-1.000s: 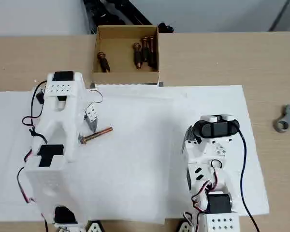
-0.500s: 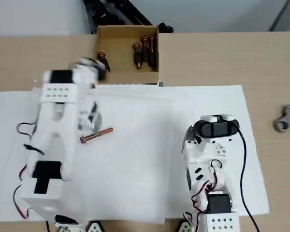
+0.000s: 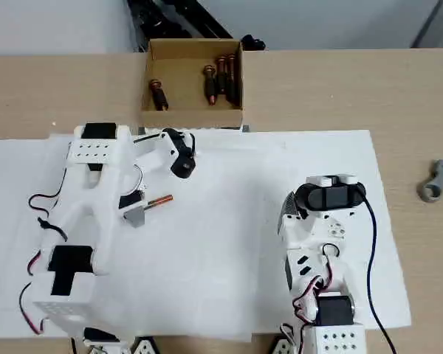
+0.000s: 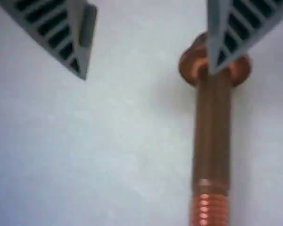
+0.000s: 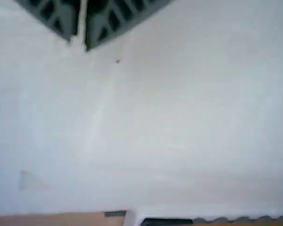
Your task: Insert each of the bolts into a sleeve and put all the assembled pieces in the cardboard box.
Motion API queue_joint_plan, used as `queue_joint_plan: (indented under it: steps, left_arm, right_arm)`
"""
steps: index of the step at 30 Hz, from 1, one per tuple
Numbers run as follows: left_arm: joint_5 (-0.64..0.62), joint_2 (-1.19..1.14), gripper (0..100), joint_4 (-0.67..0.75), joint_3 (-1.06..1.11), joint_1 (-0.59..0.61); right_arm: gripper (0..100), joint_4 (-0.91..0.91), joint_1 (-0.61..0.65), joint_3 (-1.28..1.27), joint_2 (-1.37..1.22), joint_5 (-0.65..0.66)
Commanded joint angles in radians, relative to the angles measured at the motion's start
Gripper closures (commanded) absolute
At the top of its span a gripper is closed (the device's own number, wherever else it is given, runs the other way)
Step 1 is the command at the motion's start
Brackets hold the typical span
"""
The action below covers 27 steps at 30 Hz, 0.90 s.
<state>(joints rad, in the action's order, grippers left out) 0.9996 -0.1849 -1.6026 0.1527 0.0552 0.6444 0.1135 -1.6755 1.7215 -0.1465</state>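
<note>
Hovering off-centre over the bolt (image 4: 212,141), jaws wide.
The left gripper (image 4: 146,68), open and empty, has one finger above the head of the bolt, which lies on the white sheet (image 3: 280,169); closing here may clip the head and roll it away.

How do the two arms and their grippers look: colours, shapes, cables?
Both arms are white plastic shells with black motor blocks. The left arm carries thin red and black wires; the right arm has a thick black cable and red wires. The left gripper and right gripper have grey, triangular fingers with dark slotted ribs.
</note>
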Motion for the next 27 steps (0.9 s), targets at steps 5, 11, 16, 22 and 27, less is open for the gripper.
queue_joint_plan:
  steps: [5, 11, 16, 22, 27]
  left_arm:
    - [0.023, 0.049, 84, 0.084, 0.004, 0.008]
    - [0.023, -0.103, 84, 0.239, 0.012, 0.008]
    - [0.023, -0.281, 85, 0.215, -0.067, 0.012]
    - [0.044, -0.305, 100, 0.051, -0.226, 0.0]
    - [0.155, -0.305, 100, -0.14, -0.355, 0.002]
  right_arm:
    - [99.5, -0.015, -0.001, -0.012, 0.002, 0.003]
    - [99.5, -0.015, -0.001, -0.012, 0.001, 0.003]
    - [99.5, -0.015, -0.001, -0.012, 0.001, 0.003]
    - [99.5, -0.015, -0.001, -0.012, 0.001, 0.003]
    - [99.5, -0.015, -0.001, -0.012, 0.001, 0.003]
